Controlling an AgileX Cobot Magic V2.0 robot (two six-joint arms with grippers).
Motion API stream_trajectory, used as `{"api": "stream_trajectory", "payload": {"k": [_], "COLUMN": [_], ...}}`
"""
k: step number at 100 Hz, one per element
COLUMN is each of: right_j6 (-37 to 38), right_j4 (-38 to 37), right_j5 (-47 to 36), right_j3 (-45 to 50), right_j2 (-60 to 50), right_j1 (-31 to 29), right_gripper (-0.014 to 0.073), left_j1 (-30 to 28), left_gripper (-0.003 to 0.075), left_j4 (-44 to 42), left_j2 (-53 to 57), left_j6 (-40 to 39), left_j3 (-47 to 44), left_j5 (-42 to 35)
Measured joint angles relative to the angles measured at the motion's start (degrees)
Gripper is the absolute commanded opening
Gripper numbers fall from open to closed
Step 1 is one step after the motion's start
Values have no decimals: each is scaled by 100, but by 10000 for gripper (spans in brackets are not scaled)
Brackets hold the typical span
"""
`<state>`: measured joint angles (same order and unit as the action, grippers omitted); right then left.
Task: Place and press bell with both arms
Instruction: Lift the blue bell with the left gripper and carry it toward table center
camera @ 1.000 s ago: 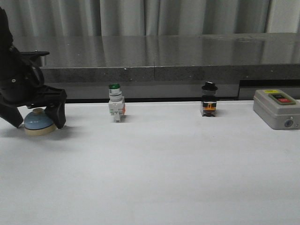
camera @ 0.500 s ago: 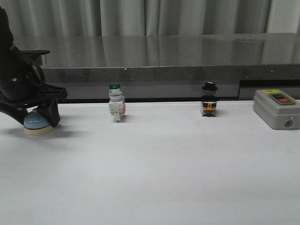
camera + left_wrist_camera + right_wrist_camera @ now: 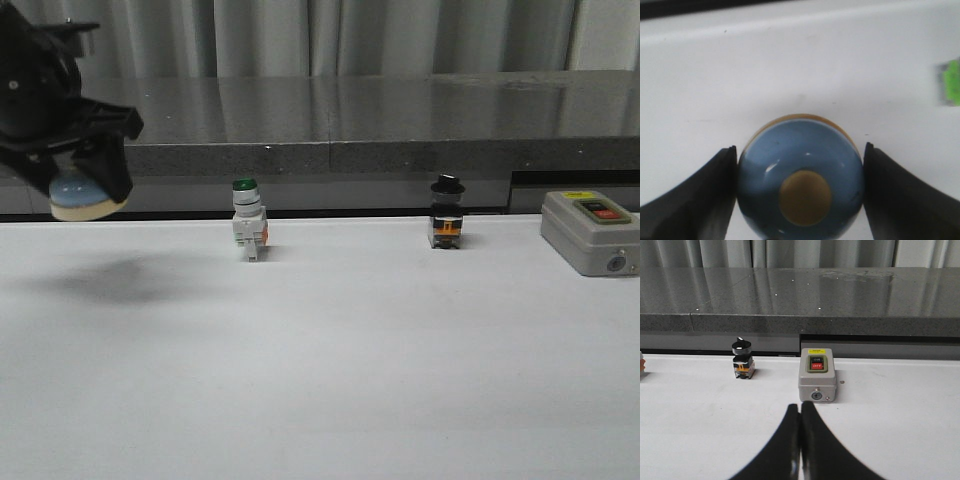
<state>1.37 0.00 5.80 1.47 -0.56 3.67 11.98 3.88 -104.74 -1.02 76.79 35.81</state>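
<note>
The light-blue dome bell with cream base hangs in the air at the far left, held by my left gripper. In the left wrist view the bell fills the gap between the two black fingers, which press its sides; its cream button faces the camera. The left arm is raised well above the white table. My right gripper is shut and empty, well above the table, pointing at the grey switch box. The right arm is not in the front view.
A green-capped white push-button switch and a black-knobbed switch stand along the table's back edge. A grey ON/OFF switch box sits at the far right, also in the right wrist view. A dark stone ledge runs behind.
My left gripper closed on the bell, then lifted it off the table by a good height. Its shadow now lies on the table below.
</note>
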Motion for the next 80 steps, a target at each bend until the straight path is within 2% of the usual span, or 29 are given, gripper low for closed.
{"api": "stream_trajectory", "payload": {"k": [18, 34, 53, 80], "right_j6": [0, 0, 0, 0], "right_j4": [0, 0, 0, 0], "right_j5": [0, 0, 0, 0], "right_j3": [0, 0, 0, 0], "right_j2": [0, 0, 0, 0], "right_j1": [0, 0, 0, 0], "right_gripper": [-69, -69, -69, -69], "left_j1": [593, 1266, 2075, 2729], "left_gripper": [146, 146, 146, 146], "left_j4": [0, 0, 10, 11], "left_j2": [572, 640, 383, -418], "left_j6": [9, 20, 41, 41], "left_j3": [0, 54, 67, 512], "left_j5": [144, 198, -130, -356]}}
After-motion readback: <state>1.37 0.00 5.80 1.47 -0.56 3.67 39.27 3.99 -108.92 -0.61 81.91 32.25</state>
